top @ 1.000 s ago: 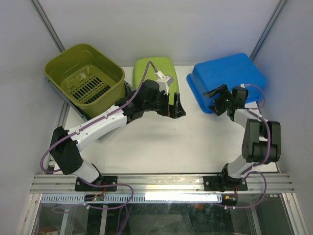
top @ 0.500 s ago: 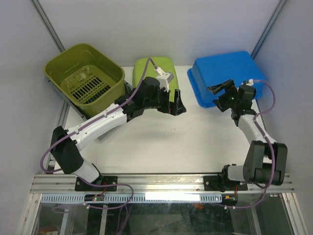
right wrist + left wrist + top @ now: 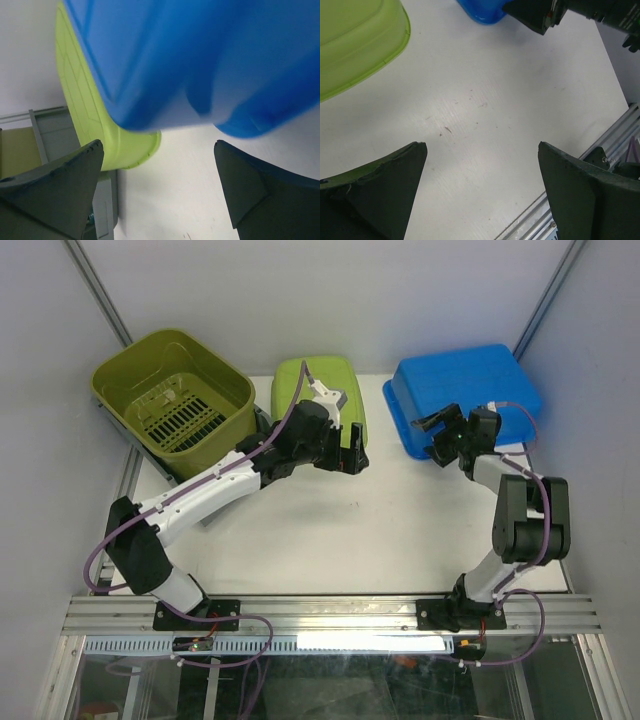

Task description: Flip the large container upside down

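A large blue container lies bottom-up at the back right; it also shows in the right wrist view and the left wrist view. My right gripper is open and empty at its near left edge, jaws wide above the table. A small green container lies bottom-up at the back middle. My left gripper is open and empty just in front of it, over bare table.
A big olive-green slotted basket sits open side up, tilted, at the back left. The small green container also shows in the wrist views. An aluminium rail runs along the near table edge.
The blue container has shifted slightly toward the back. My right gripper rose beside it, then drew back to its near left edge. My left gripper moved slightly left.
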### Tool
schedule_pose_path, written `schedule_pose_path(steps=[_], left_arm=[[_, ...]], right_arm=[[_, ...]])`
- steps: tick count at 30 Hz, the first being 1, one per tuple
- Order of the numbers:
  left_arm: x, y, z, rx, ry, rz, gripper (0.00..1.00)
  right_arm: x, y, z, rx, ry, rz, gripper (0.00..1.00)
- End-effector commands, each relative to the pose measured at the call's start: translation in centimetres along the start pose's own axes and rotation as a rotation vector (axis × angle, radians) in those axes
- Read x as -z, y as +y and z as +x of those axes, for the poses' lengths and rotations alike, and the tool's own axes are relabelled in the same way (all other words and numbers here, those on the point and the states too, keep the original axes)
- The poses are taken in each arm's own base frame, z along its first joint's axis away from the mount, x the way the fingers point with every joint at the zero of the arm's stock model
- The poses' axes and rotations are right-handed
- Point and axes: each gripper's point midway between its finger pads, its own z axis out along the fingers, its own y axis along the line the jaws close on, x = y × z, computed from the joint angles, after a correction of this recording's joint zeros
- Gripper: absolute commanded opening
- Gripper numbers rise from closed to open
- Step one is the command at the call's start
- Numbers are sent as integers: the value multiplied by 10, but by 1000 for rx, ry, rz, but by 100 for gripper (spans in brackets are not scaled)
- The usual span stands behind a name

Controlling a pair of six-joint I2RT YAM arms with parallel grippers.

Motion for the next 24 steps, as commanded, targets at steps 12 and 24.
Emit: schedule_pose_path(steps=[12, 24], left_arm=[[-20, 13, -32, -25, -71, -114, 99], [-81, 82, -89, 87, -35, -162, 99]], right_arm=[[16, 52, -30, 73, -117, -152, 96], [-20, 55, -32, 92, -104, -176, 96]])
